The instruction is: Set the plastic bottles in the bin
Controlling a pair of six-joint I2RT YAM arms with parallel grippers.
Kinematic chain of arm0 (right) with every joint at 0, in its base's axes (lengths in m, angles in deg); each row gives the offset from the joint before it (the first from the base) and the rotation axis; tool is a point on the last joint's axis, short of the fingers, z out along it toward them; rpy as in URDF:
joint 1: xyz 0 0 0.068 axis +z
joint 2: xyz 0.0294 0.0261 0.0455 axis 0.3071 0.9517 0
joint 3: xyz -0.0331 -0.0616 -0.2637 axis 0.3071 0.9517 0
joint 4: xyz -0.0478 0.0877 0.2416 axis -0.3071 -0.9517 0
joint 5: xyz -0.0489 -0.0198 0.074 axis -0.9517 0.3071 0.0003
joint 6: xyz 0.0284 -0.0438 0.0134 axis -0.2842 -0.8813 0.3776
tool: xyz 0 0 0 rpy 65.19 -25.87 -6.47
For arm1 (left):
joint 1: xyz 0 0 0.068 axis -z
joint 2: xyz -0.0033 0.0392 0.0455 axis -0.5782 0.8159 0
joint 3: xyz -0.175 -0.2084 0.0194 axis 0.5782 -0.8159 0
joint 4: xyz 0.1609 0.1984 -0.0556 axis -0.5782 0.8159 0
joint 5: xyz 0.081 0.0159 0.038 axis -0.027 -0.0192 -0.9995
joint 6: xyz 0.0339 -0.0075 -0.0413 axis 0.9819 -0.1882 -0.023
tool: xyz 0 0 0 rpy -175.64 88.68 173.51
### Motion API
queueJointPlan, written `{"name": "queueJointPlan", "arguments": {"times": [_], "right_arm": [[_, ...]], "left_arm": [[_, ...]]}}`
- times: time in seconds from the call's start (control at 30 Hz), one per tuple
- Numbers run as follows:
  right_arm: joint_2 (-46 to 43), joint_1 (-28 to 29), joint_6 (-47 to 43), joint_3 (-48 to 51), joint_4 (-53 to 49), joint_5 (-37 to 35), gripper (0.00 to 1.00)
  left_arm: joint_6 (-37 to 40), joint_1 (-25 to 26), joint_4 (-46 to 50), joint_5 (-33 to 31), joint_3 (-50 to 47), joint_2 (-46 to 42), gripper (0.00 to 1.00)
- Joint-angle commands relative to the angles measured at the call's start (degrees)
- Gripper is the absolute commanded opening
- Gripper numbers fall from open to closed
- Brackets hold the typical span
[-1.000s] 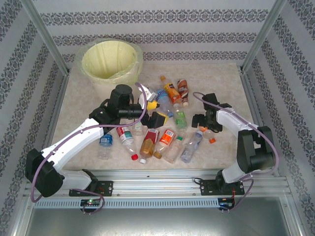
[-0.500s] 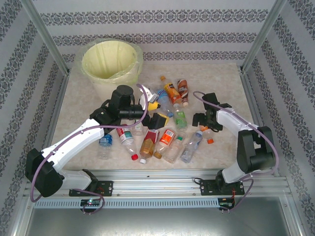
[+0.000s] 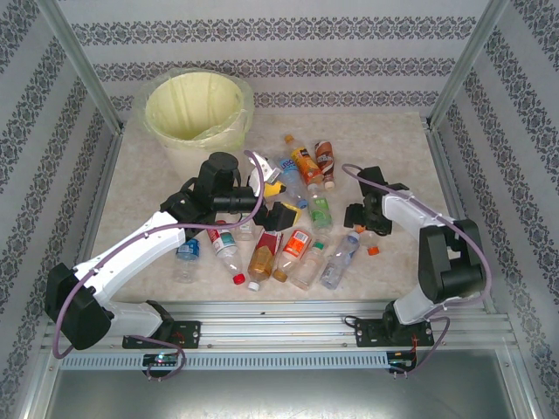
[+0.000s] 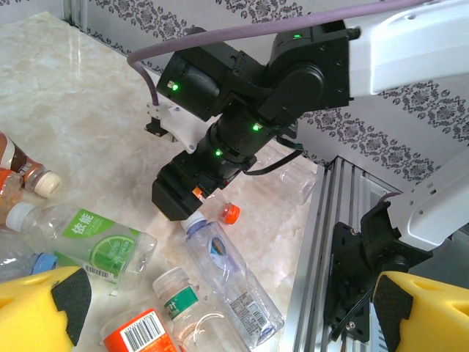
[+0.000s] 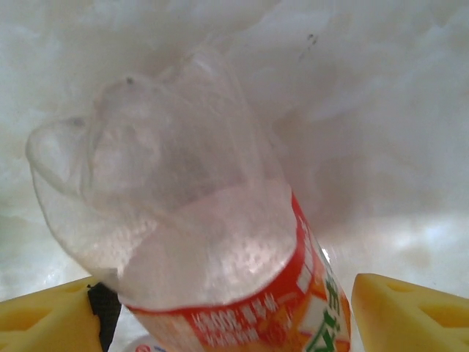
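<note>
Several plastic bottles (image 3: 293, 229) lie scattered mid-table, with coloured labels and caps. The bin (image 3: 194, 105), white with a pale yellow liner, stands at the far left. My left gripper (image 3: 277, 201) hovers over the middle of the pile, open, its yellow fingers (image 4: 44, 312) wide with nothing between them. My right gripper (image 3: 360, 218) is low on the table at the pile's right end. Its fingers (image 5: 410, 312) flank a clear bottle with a red-orange label (image 5: 190, 220), with a thin gap still showing on the right side.
The orange cap (image 3: 376, 250) of the bottle between the right gripper's fingers lies beside a clear blue-capped bottle (image 4: 234, 279). The aluminium rail (image 3: 279, 314) runs along the near edge. Metal posts and patterned walls close in the table. Bare marble lies left of the pile, below the bin.
The right gripper's jaws have narrowed around the red-orange-labelled bottle. The left arm has hardly moved.
</note>
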Motion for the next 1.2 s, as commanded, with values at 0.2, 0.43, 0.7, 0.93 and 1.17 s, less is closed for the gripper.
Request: {"name": "queueJointPlan", "arguments": {"times": [0.2,0.43,0.7,0.93,1.17], "right_arm": [[4.71,-1.17,-2.58,-4.80,0.45,-1.92,0.73],[4.23,-1.54,-4.34,-6.79,1.56,-4.40,0.63],[-3.44,-1.73,-5.43,-8.34,2.85,-3.83,0.55],[-12.50,-1.42,-1.69,-11.42,2.50,8.30,0.55],[-18.86,1.51,6.44,-12.35,6.13,18.97,0.53]], "left_arm": [[-0.38,1.22,1.22,-4.10,0.79,-0.77,1.00],[-2.21,1.22,4.32,-7.27,3.29,1.20,1.00],[-3.80,1.22,4.39,-8.47,3.75,2.07,1.00],[-7.82,1.21,3.45,-8.23,4.04,3.47,1.00],[-10.99,1.22,6.48,-9.08,7.08,7.03,1.00]]}}
